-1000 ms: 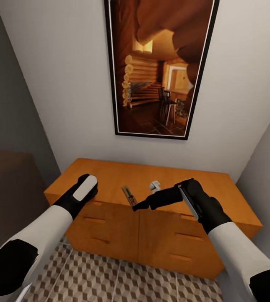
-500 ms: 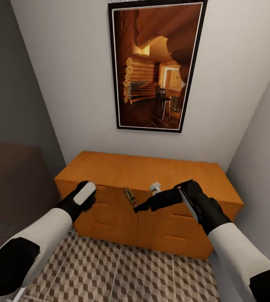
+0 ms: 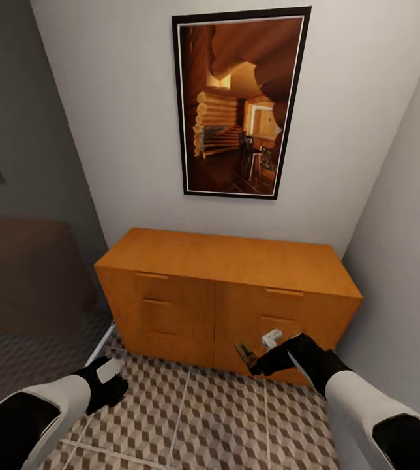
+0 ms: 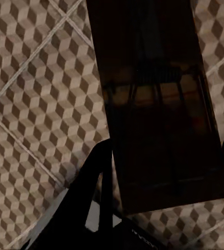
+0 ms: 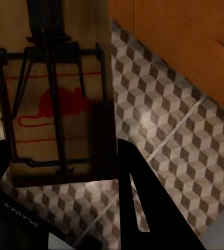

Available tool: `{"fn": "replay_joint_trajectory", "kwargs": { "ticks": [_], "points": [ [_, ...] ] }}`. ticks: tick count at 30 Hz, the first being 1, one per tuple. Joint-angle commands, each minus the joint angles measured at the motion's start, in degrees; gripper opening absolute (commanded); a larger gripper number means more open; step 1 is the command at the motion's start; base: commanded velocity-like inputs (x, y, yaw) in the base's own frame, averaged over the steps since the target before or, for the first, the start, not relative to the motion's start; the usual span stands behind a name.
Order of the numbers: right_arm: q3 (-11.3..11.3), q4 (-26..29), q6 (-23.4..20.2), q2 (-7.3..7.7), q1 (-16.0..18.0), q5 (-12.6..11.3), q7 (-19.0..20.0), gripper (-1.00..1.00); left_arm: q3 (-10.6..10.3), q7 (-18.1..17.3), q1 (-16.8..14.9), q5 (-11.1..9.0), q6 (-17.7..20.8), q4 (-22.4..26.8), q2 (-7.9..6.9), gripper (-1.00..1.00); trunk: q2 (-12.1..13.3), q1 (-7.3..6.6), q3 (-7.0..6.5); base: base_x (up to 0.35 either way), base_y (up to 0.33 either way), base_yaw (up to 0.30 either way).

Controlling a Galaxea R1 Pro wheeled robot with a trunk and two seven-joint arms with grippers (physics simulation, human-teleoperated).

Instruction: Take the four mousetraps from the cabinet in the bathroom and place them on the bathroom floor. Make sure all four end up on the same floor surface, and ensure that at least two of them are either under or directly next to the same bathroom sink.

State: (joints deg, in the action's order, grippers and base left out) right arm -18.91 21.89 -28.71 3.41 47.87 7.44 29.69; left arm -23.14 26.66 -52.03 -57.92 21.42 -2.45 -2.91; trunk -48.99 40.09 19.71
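Observation:
The orange-brown cabinet (image 3: 229,261) stands against the white wall, its flat top bare. Low in front of it, my right gripper (image 3: 255,367) is shut on a mousetrap (image 3: 244,354). The right wrist view shows that mousetrap (image 5: 54,104) as a wooden board with a red mouse print and a metal spring, clamped by my right gripper (image 5: 65,174) above the bathroom floor (image 5: 169,120). My left gripper (image 3: 115,390) hangs near the cube-pattern bathroom floor (image 3: 197,424). In the left wrist view my left gripper (image 4: 164,166) is shut on a dark mousetrap (image 4: 159,104).
A large framed picture (image 3: 239,104) hangs above the cabinet. A grey wall (image 3: 405,248) closes in at the right. At the left lies a dark brown area (image 3: 21,274) beside a grey wall. Tiled floor stretches between me and the cabinet.
The view has pulled back from the cabinet, so its front and more floor show. Both arms have dropped from cabinet-top height to near the floor, each still holding its mousetrap.

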Motion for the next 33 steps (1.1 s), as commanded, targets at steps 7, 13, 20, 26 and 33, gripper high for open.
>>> {"fn": "replay_joint_trajectory", "kwargs": {
  "ticks": [7, 13, 20, 26, 33],
  "points": [
    [0.0, -15.8, 16.2, -0.23, -4.6, 0.5, -8.3, -1.00, -0.5, -8.1, 13.4, 6.7, -10.0, -0.7, -0.50, -1.00, -0.1, 0.00, 0.06, -0.013, 0.000, 0.000],
    [0.0, -17.7, 27.2, -0.66, -14.3, 0.4, -18.1, -1.00, -2.1, -20.5, 20.3, 19.2, -13.7, -0.8, -0.83, -1.00, -0.1, 0.00, 0.06, 0.000, 0.000, 0.000],
    [0.2, -20.8, 36.5, -1.12, -21.7, -0.2, -30.1, -1.00, -2.7, -33.5, 28.5, 36.0, -20.9, -0.9, -1.07, -1.00, -0.1, 0.00, 0.06, 0.000, 0.000, 0.000],
    [0.2, -22.2, 39.4, -1.34, -23.5, -0.2, -30.4, -1.00, -2.9, -33.6, 30.9, 41.0, -24.5, -0.8, -1.17, -1.00, -0.1, 0.00, 0.06, 0.000, 0.000, 0.000],
    [0.2, -22.5, 40.1, -4.10, -24.2, -0.2, -30.2, -1.00, -2.9, -33.4, 31.1, 41.3, -24.8, -0.8, -1.21, -1.00, -0.1, 0.00, 0.09, 0.000, 0.000, 0.027]
  ]
}}
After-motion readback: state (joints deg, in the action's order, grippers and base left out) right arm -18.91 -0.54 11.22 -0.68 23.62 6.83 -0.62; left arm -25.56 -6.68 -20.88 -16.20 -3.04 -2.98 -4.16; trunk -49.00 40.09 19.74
